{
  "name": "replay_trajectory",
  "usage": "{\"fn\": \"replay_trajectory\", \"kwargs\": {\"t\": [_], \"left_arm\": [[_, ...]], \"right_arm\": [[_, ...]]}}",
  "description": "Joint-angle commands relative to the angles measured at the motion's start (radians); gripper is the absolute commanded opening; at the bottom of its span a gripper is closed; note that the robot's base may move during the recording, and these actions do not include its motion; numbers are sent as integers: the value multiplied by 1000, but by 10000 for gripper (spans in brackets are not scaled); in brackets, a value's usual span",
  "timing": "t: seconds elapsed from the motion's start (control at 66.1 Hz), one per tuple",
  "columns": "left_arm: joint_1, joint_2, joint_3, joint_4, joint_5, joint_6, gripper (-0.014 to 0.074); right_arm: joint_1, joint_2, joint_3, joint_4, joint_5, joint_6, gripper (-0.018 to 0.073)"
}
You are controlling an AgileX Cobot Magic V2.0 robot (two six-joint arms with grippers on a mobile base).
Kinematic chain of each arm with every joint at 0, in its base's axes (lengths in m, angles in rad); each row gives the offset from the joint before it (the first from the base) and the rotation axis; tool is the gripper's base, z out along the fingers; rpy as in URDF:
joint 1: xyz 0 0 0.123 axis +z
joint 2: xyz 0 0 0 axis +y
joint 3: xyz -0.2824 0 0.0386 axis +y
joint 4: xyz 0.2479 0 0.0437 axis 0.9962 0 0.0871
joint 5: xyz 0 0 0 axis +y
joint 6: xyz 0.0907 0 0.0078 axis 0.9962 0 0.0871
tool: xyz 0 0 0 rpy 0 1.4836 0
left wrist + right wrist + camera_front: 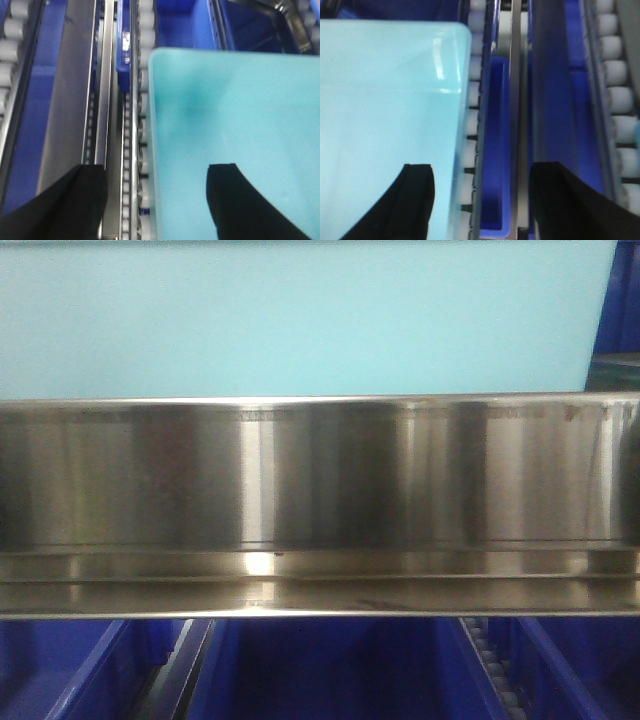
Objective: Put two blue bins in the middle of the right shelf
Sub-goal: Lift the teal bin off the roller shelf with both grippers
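Left gripper (155, 200) and right gripper (480, 200) both spread wide, nothing pinched. Pale blue bin (240, 110) lies between them, one side edge inside each opening. I judge it light, stiff and slick; clamp the side walls.

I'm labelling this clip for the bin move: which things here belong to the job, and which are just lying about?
Job: pale blue bin; steel shelf rail; left tool; right tool.
Lying about: dark blue crates.
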Motion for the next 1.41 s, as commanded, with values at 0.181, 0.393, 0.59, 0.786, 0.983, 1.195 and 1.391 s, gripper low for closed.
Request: {"fn": "replay_trajectory", "kwargs": {"t": [0.181, 0.393, 0.59, 0.786, 0.983, 1.195, 1.391], "left_arm": [[-1, 81, -8, -80, 42, 8, 335], [6, 150, -8, -126, 59, 29, 283], [6, 166, -8, -145, 61, 29, 212], [6, 166, -8, -145, 59, 29, -10], [6, 166, -8, -145, 58, 29, -111], [5, 131, -42, -141, 51, 29, -111], [5, 70, -134, -107, 32, 29, -111]], "right_arm": [[0, 76, -10, 45, -11, 0, 314], [0, 88, -10, 56, -29, -11, 216], [0, 104, -8, 79, -19, -26, 117], [0, 108, -8, 79, -17, -26, -106], [0, 108, -8, 79, -13, -26, -160], [0, 96, -54, 64, 3, -26, -160], [0, 73, -170, 62, 32, -66, -160]]}}
